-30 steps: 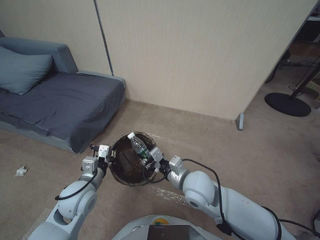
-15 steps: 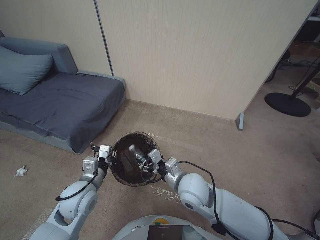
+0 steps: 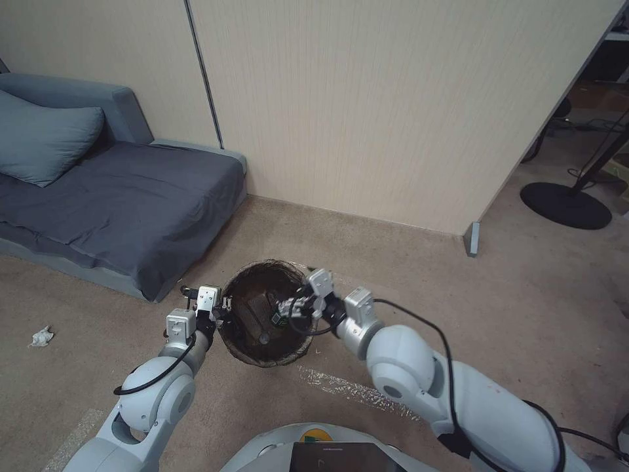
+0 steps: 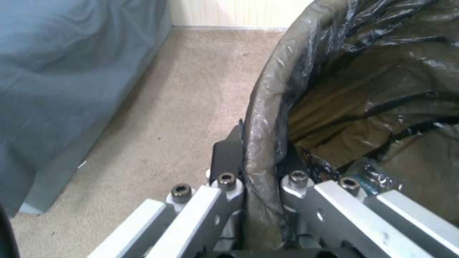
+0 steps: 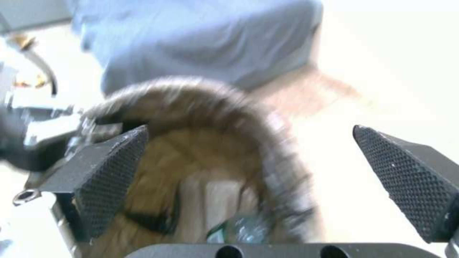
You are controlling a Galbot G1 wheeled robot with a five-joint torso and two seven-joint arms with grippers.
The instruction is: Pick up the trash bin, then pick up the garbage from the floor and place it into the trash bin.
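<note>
The bin (image 3: pixel 265 313), a round bucket lined with a dark bag folded over its rim, is held over the carpet (image 3: pixel 406 282) in front of the robot, near the corner of the sofa (image 3: pixel 124 203) and the panelled wall (image 3: pixel 393 111). The left gripper (image 3: pixel 219 308) is clamped on the bin's left rim; in the left wrist view one finger (image 4: pixel 228 157) lies outside the bagged wall (image 4: pixel 268 118) and the other inside, pinching it between them. The right gripper (image 3: pixel 287 307) hangs over the bin's right side, above its opening, fingers spread and holding nothing; the right wrist view shows its two textured pads (image 5: pixel 114 161) wide apart with the bin (image 5: pixel 200 118) below them. Inside the bin lies a clear bottle (image 3: pixel 263 338) with a green label, seen near the bottom; part of it also shows in the right wrist view (image 5: pixel 244 229) and against the bag in the left wrist view (image 4: pixel 370 175). A brown, boxy item (image 3: pixel 252 311) rests beside it. A crumpled white tissue (image 3: pixel 40 337) lies on the carpet well to the robot's left, in front of the sofa.
</note>
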